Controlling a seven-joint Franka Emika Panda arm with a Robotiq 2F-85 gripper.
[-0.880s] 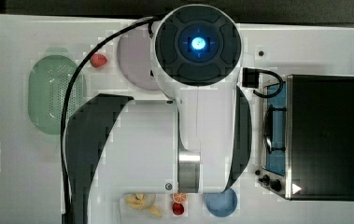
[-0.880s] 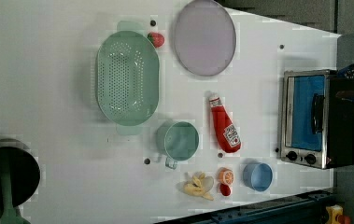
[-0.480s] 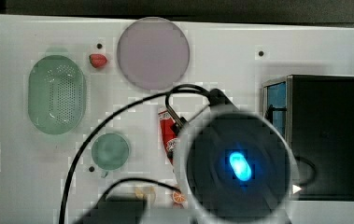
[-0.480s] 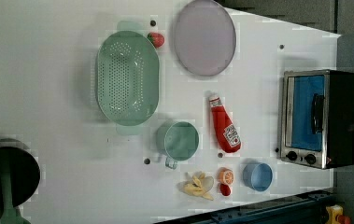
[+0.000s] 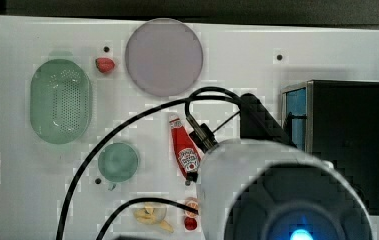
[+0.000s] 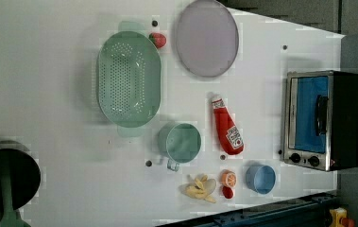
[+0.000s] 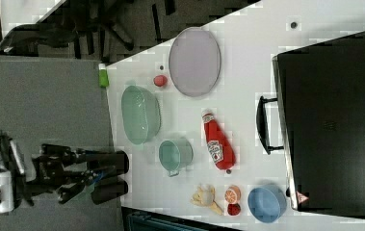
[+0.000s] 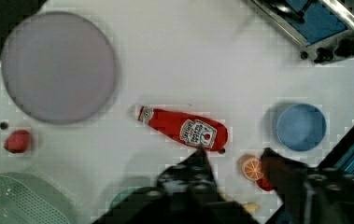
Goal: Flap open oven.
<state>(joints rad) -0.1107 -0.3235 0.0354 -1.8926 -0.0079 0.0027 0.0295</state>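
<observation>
My gripper (image 8: 233,161) hangs over the table (image 8: 202,60), fingers seemingly apart and empty; the oven (image 6: 324,120) door is shut.

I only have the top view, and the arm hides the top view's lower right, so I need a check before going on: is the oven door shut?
Observer: Yes. In the left view the oven has its glass door flat against the frame, with nothing touching the handle.
Operator: Is anything beside it, under the arm?
Observer: A blue bowl stands near the oven's knob end, apart from it.
Operator: Is the arm holding anything?
Observer: No. The wrist view shows the fingers apart, with nothing between them.
</observation>
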